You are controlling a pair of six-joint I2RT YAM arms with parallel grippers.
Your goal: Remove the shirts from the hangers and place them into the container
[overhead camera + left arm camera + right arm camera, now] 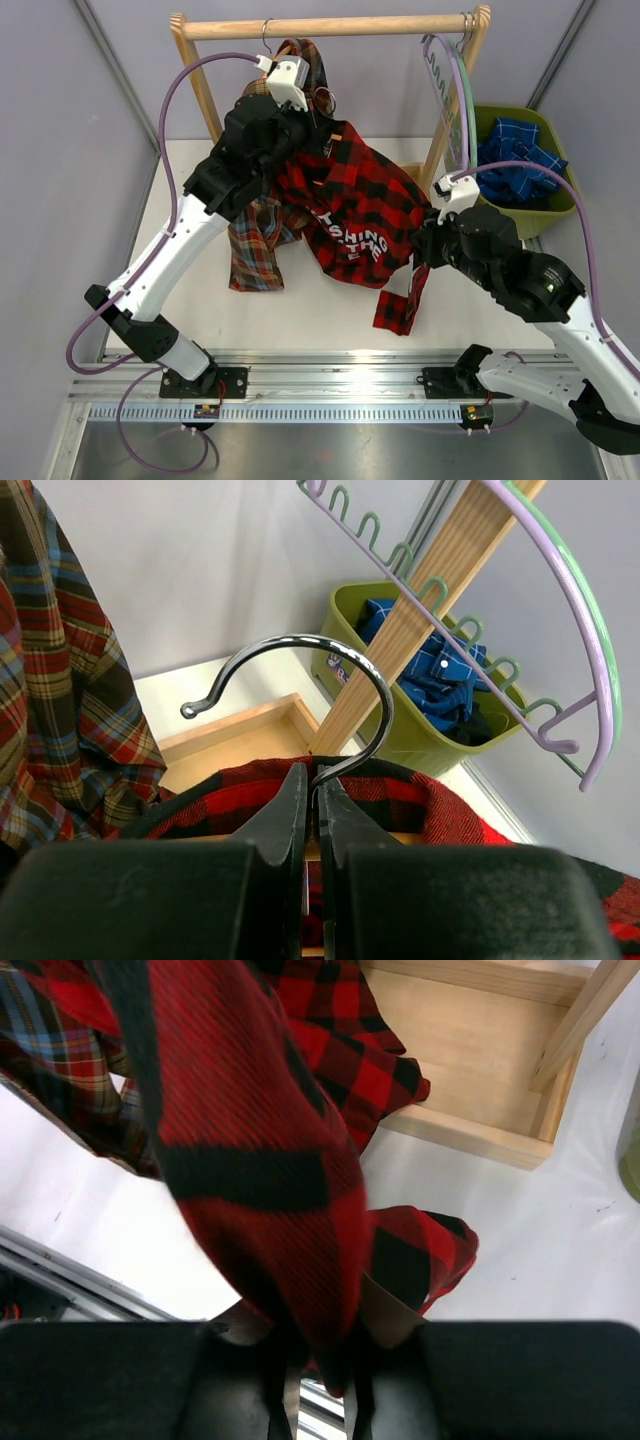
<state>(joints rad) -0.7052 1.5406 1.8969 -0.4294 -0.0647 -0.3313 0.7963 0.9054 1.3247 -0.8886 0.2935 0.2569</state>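
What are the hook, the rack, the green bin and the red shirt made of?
The hook looks like polished metal: silvery, with bright glints. The rack looks like bare pale wood, grain showing. The green bin is probably plastic: smooth, evenly coloured. The red shirt looks like soft woven cloth, maybe flannel; it drapes in folds.

Two plaid shirts (355,205), one blue shirt (515,160), two bare hangers (466,105) — one green bin (550,217).
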